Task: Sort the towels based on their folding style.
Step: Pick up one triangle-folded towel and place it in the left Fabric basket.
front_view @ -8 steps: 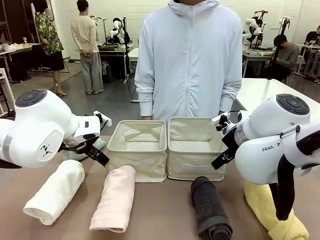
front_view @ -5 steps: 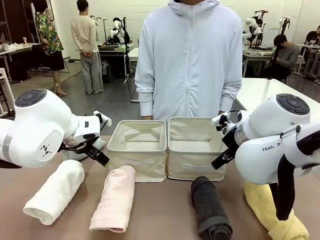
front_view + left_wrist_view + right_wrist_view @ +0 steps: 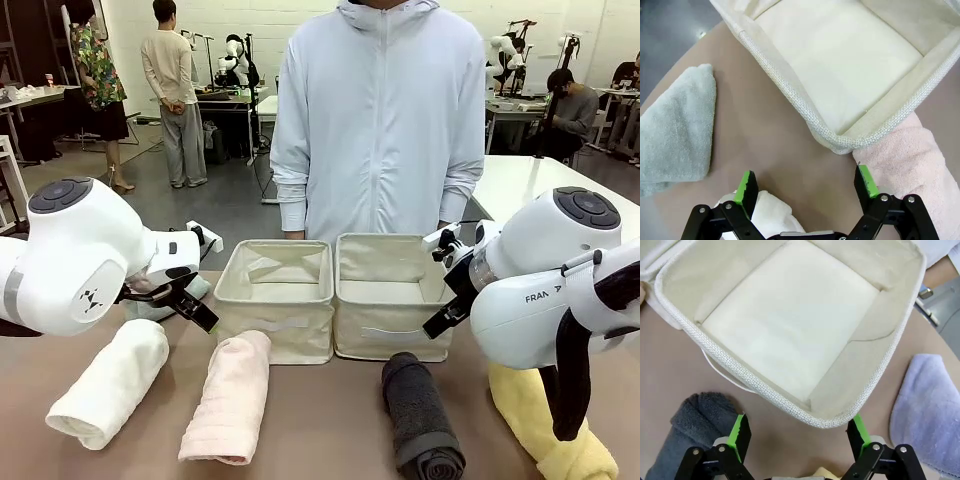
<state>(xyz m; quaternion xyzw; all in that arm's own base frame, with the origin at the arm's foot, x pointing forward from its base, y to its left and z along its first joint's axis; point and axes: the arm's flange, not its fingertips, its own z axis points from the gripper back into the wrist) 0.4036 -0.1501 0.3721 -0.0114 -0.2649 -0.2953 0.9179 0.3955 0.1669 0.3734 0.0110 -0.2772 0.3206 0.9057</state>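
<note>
Left gripper [image 3: 805, 182] spread apart, lower centre, between white towel [image 3: 772, 212] and pink towel [image 3: 905, 160]. Right gripper [image 3: 798, 426] spread apart, lower centre, near bin [image 3: 755, 380] corner.

In the front view, the right arm [image 3: 545, 300] hides much of the yellow towel [image 3: 578, 460] at 5 o'clock. The periwinkle towel [image 3: 927, 410] is cut off at 4 o'clock of the right wrist view, and the sage-green towel [image 3: 675, 130] at 9 o'clock of the left wrist view.

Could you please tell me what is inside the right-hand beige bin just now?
Nothing shows inside the right bin: the right wrist view looks onto its bare fabric floor and walls. Its far edge runs past the picture's top, so that strip is unseen.
</note>
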